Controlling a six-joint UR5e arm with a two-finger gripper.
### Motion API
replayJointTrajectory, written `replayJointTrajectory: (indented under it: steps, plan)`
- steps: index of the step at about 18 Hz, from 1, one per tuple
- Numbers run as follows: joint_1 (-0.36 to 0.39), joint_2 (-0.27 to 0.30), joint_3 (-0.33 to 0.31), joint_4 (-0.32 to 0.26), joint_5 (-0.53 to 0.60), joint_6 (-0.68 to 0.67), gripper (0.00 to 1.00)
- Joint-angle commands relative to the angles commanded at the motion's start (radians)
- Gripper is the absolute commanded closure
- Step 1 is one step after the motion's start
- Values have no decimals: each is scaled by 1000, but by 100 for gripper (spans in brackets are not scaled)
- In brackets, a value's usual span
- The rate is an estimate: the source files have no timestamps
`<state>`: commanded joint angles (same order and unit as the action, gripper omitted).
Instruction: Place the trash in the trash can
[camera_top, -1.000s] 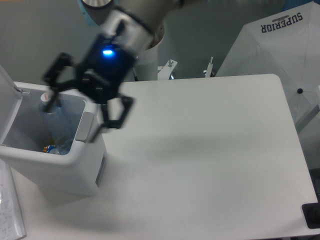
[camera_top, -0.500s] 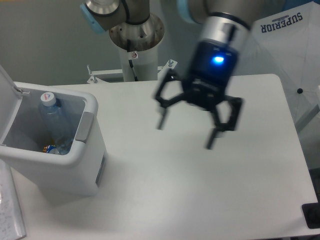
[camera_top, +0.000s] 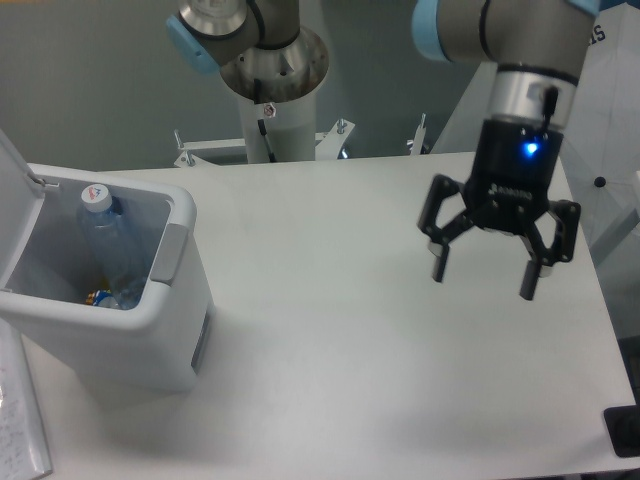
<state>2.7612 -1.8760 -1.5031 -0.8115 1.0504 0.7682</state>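
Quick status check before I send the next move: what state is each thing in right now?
trash can: lid flipped open, standing upright at the table's left side.
bottle: inside the trash can, upright, white cap on.
plastic bag: not clearly visible, cannot tell.
pincer: open, empty, above the right side of the table, fingers pointing down.

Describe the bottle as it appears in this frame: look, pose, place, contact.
The bottle is slim, clear plastic with a white cap bearing a small red mark. It stands nearly upright inside the open white bin, cap just above the rim, leaning toward the back left. A bit of red-and-blue label shows near its base. The gripper hangs far off, not touching it.
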Motion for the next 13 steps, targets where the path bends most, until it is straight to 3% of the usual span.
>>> replayJointTrajectory:
  steps: [3, 5, 8, 13]
  plan:
    - [-20, -35, -48, 0, 80, 202, 0]
    - [-47, -41, -66, -8, 193, 346, 0]
    - [-90, -38, -80, -38, 313, 460, 0]
    - [-129, -66, -8, -199, 486, 516, 0]
